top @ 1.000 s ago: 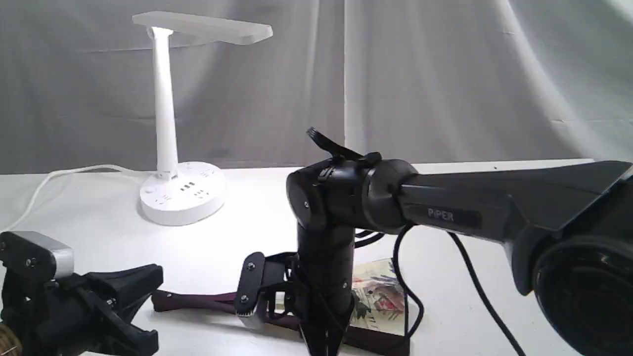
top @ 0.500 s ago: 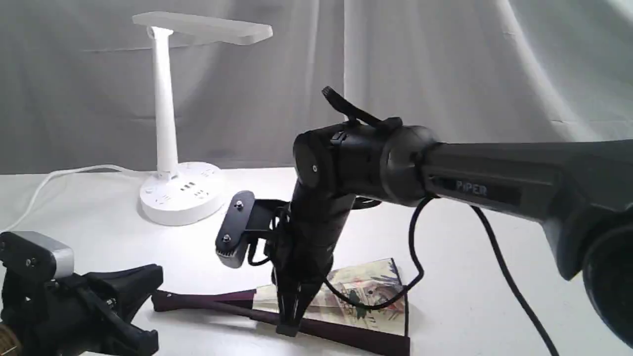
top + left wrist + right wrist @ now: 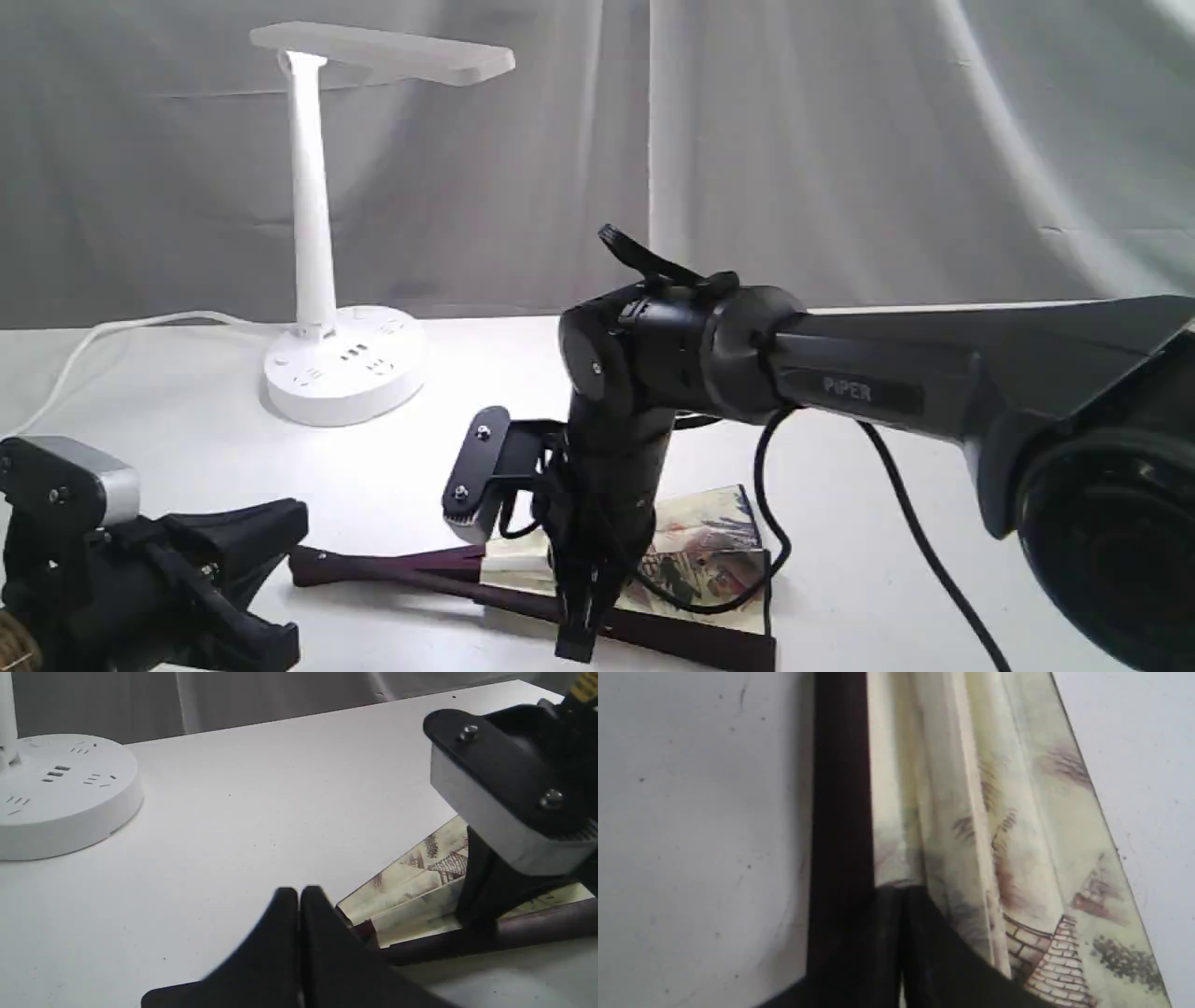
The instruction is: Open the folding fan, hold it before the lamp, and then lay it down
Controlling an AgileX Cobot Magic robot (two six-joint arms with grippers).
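The folding fan lies on the white table, spread only part way, its dark maroon guards running left to the pivot end; it also shows as painted pleats and close up. My right gripper points straight down, shut, tips resting on the fan beside the near guard; nothing shows between the fingers. My left gripper is shut and empty, just left of the fan's pivot end. The white lamp stands at the back left, its round base apart from the fan.
The lamp's white cord trails off to the left along the table. A grey curtain hangs behind. The right arm's camera block juts out left of the wrist, with black cables looping over the fan.
The right arm lifted and swung left, then came back down onto the fan. More of the painted paper shows than a second ago. The left gripper has not moved.
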